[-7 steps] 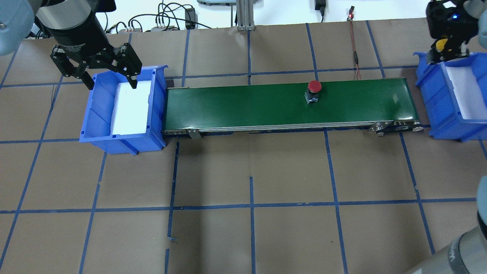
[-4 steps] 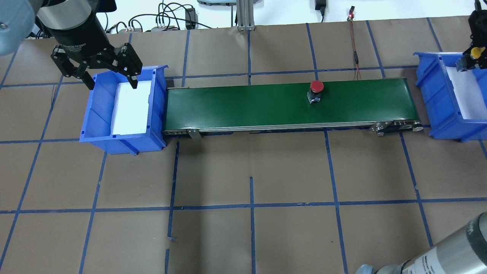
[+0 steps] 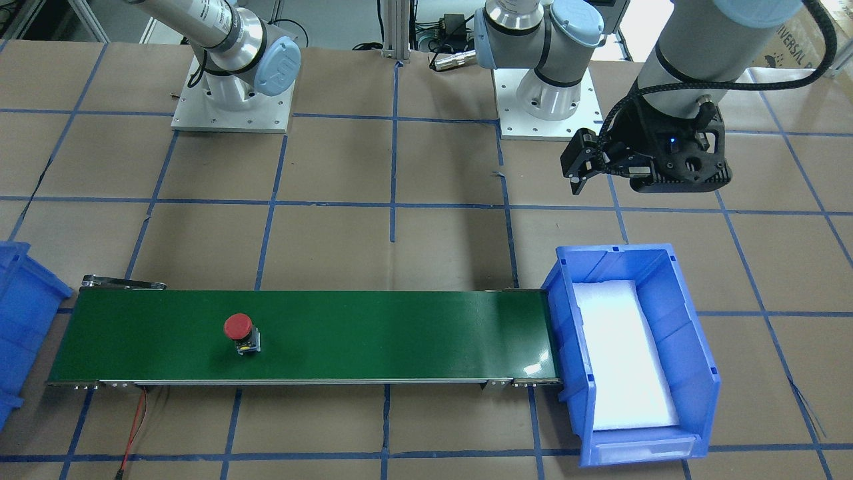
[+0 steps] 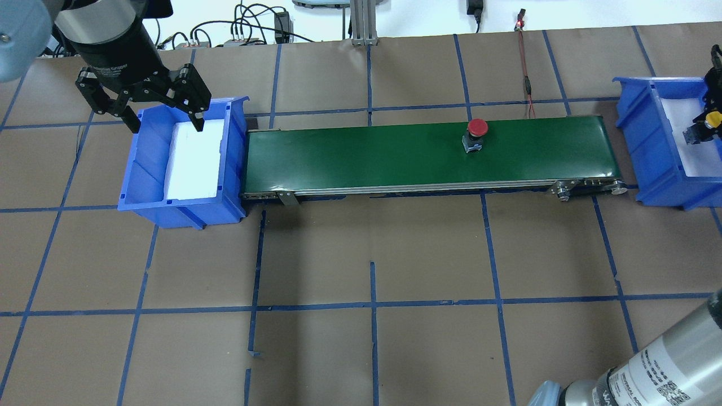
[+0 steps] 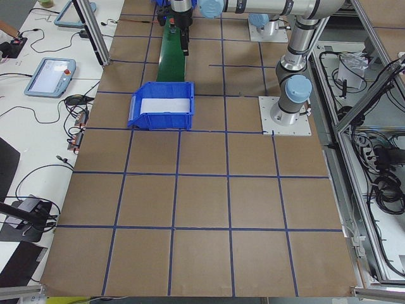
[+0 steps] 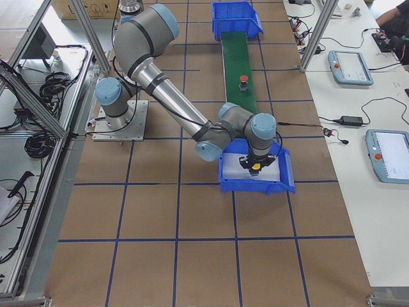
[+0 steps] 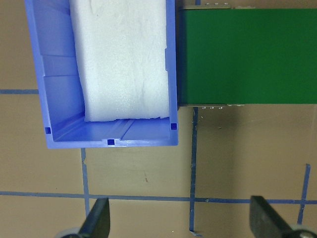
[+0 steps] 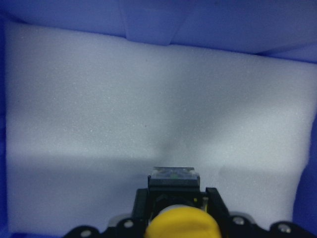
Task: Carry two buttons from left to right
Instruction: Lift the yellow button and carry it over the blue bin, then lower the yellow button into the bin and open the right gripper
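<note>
On your brown table (image 4: 428,254), the right tool (image 4: 702,129) is pinching the yellow button (image 4: 714,118) over the right-edge bin (image 4: 648,169); the left tool (image 4: 166,125) is hanging spread near the left-edge bin (image 4: 146,197); the red button (image 4: 476,134) is sitting on the belt (image 4: 366,155).

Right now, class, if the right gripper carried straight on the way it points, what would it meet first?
Probably the white foam pad lining the blue plastic bin. The right gripper points down at it, so the yellow-capped push-button it holds would touch first; the gap is unclear.
</note>
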Controlling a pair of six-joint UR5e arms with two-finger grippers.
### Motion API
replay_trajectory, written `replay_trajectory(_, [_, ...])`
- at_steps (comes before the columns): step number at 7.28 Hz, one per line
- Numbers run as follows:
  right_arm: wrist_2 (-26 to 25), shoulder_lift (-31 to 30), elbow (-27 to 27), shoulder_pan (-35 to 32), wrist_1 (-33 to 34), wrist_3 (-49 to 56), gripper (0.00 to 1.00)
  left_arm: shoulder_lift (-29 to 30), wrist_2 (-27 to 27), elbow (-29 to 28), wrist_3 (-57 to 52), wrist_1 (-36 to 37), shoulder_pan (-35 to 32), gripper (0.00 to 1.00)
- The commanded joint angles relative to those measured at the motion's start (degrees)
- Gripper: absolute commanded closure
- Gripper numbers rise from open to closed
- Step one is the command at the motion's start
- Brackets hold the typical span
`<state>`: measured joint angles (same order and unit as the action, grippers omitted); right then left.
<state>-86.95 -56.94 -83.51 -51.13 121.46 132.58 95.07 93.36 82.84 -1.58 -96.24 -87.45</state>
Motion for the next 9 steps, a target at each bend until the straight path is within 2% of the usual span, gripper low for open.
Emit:
replay_trajectory(1, [-0.2,0.2,-0.2,0.1,0.1,0.1,0.82,-0.1,0.1,0.0,0.0,0.0,0.0,0.00])
replay_trajectory(2, [-0.2,0.6,-0.3,0.1,0.2,-0.1,0.65,0.0,0.0,-0.1,0.0,0.0,0.1,0.00])
replay_trajectory(3, [-0.2,0.6,-0.3,0.1,0.1,-0.5,0.32,-0.1,0.1,0.0,0.0,0.0,0.0,0.00])
replay_trajectory(4, [-0.2,0.5,-0.1,0.1,0.0,-0.7,0.09,-0.1,0.1,0.0,0.0,0.0,0.0,0.00])
replay_trajectory(7, [-0.5,-0.8,0.7,-0.5,-1.0,-1.4,0.06,-0.1,0.1,0.0,0.0,0.0,0.0,0.00])
replay_trajectory(9, [-0.8,-7.4,2.7,-4.9,-7.3,-3.4,0.06,0.0,0.0,-0.1,0.0,0.0,0.0,0.00])
